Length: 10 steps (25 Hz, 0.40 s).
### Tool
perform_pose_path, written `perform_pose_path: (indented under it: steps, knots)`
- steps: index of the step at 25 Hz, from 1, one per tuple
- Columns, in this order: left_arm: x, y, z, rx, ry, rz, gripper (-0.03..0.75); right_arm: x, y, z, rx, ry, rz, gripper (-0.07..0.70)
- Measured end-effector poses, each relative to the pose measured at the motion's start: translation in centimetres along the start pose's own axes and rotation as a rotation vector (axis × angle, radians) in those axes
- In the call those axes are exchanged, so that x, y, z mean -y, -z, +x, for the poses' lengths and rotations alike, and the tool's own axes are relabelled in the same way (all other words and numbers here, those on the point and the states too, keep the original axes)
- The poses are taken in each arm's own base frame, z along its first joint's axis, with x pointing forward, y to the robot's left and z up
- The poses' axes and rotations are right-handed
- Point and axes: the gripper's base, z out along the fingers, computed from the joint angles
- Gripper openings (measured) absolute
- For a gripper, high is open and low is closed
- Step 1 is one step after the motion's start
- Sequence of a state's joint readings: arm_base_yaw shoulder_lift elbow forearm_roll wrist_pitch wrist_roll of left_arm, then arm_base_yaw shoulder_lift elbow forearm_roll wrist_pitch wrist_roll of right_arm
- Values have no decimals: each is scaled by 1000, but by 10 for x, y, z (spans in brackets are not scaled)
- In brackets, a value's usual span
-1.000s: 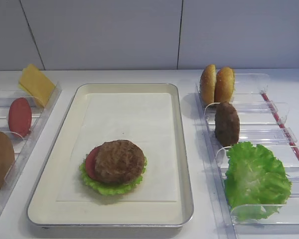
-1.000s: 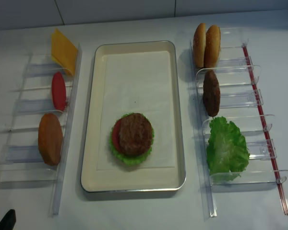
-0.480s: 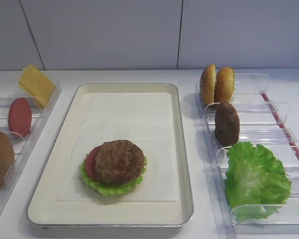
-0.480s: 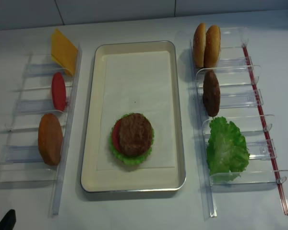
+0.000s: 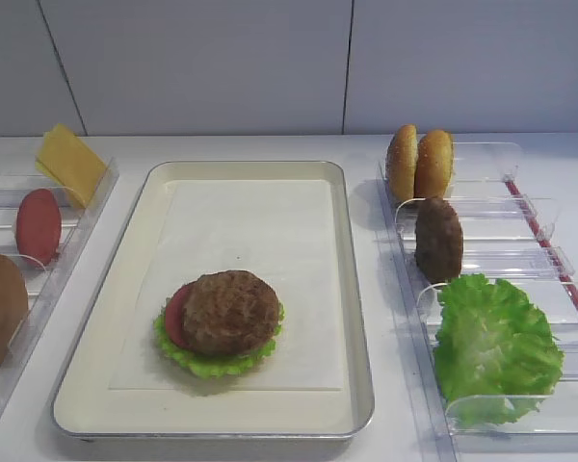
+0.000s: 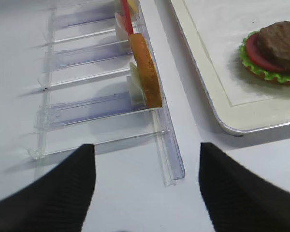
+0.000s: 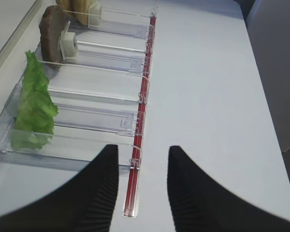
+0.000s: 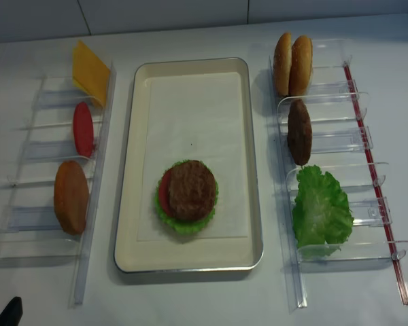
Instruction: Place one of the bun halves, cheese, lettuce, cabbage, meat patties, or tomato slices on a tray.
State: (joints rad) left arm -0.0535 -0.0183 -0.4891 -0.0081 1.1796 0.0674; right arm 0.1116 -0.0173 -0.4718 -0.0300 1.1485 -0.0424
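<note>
Far left: clear left rack [image 8: 51, 170] holding, from far to near, yellow cheese [image 8: 88, 71] leaning in the far slot, one red tomato slice [image 8: 83, 129] on edge, then a single bun half [image 8: 71, 197] standing upright. Seen edge-on in the left wrist view [image 6: 146, 72], a detail missing from the front high view, where that bun is cut by the frame edge. Left gripper [image 6: 146, 191] hanging well above bare table just near of this rack, fingers [image 6: 63, 193] spread wide apart, nothing between them; only a dark tip of it visible at the bottom left corner of the overhead view.

Centre: silver tray [image 8: 126, 204] with cream paper lining. On its near half, a stack: bun half at the bottom, lettuce leaf over it, tomato [image 8: 164, 193] poking out on the left, meat patty [image 8: 190, 190] on top. Thin tan edge of the bun under the lettuce visible only from the left wrist camera.

Right: clear right rack [image 8: 326, 142] with two bun halves [image 8: 292, 64] upright and touching in the far slot, a second patty [image 8: 299, 132] on edge behind them nearer, and loose lettuce [image 8: 319, 210] in the nearest filled slot. Red strip [image 7: 137, 145] along the rack's outer side, plainest in the right wrist view. Right gripper [image 7: 142, 186] over that strip's near end, fingers [image 7: 99, 188] parted with a clear gap, holding nothing; absent from both high views.
</note>
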Motion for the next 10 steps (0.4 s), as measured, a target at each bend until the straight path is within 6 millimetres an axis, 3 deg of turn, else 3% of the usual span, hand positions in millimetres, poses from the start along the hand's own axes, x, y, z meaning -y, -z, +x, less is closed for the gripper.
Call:
perform_pose_path:
  steps: [10]
  knots:
    - [0,0,0,0,0,0,464,0,0,0,0,0,0,298]
